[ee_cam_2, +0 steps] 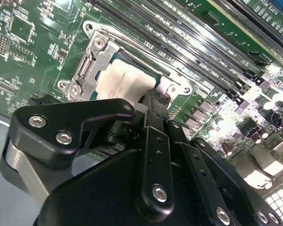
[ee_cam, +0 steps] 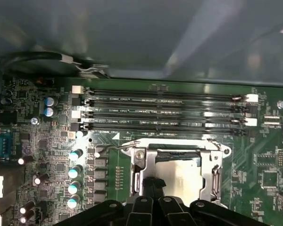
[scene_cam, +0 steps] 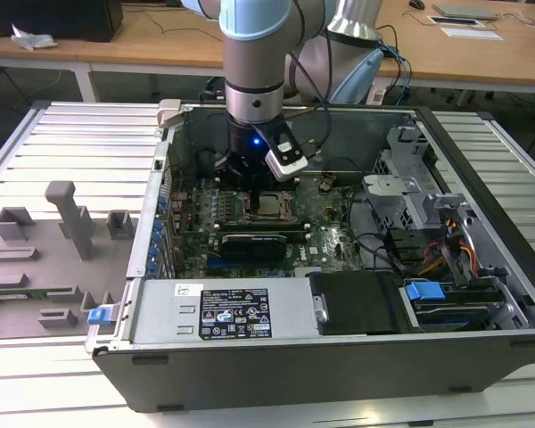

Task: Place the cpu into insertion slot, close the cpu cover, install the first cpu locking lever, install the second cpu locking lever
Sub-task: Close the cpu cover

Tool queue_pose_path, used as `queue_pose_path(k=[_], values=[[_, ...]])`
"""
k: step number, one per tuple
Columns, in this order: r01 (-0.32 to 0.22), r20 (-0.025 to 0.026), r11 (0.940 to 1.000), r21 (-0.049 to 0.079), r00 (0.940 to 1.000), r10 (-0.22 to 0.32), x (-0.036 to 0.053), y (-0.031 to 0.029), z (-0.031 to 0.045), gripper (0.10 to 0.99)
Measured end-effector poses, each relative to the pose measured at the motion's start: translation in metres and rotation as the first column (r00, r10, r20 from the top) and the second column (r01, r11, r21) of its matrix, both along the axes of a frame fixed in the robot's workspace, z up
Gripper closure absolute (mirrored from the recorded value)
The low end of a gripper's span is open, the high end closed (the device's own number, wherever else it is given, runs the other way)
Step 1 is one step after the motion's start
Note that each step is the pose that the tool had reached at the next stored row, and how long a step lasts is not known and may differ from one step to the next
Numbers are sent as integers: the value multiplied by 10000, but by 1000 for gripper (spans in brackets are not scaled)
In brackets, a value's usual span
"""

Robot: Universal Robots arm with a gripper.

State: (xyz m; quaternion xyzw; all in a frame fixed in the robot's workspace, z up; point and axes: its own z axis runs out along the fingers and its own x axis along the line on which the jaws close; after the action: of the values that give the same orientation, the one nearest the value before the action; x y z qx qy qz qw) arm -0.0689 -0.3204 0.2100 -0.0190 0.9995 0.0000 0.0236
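- The end effector (ee_cam_2: 153, 100) is sitting at the socket's corner, its fingers pressed together and pinching nothing that I can make out.
- The cpu (ee_cam_2: 125, 84) is lying flat inside the insertion slot (ee_cam_2: 179, 88), just beyond the tips.
- The cpu cover (ee_cam_2: 92, 59) is framing the chip; any push is best landing on metal, not on the pale top.
- Memory slots (ee_cam: 170, 113) are running close behind, so the approach is wanting to stay steep.

gripper (scene_cam: 248, 181) low inside the open computer case (scene_cam: 339, 367) | insertion slot (scene_cam: 273, 204) just beside gripper, on camera side | long black card (scene_cam: 254, 242) near, beyond the slot | grey fixture tray (scene_cam: 36, 259) well apart, to the exterior view's left
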Motion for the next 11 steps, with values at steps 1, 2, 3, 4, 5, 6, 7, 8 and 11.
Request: queue_pose_path(k=[1, 2, 3, 4, 5, 6, 7, 8, 11], values=[[-49, 2, 10000, 17, 10000, 49, -6, 2, -6, 980], [-90, 5, 10000, 33, 10000, 90, -11, 4, -10, 980], [-153, 11, 9999, 53, 9999, 153, -19, 6, -16, 980], [-229, 17, 9997, 65, 9997, 228, -33, 10, -29, 980], [-299, 13, 9995, 61, 9996, 298, -41, 10, -39, 980], [-304, 13, 9995, 61, 9995, 304, -41, 10, -40, 980], [-304, 13, 9995, 61, 9995, 304, -40, 11, -40, 980], [-304, 15, 9995, 63, 9995, 304, -40, 11, -41, 980], [-304, 16, 9995, 65, 9995, 304, -29, 12, -42, 980]])
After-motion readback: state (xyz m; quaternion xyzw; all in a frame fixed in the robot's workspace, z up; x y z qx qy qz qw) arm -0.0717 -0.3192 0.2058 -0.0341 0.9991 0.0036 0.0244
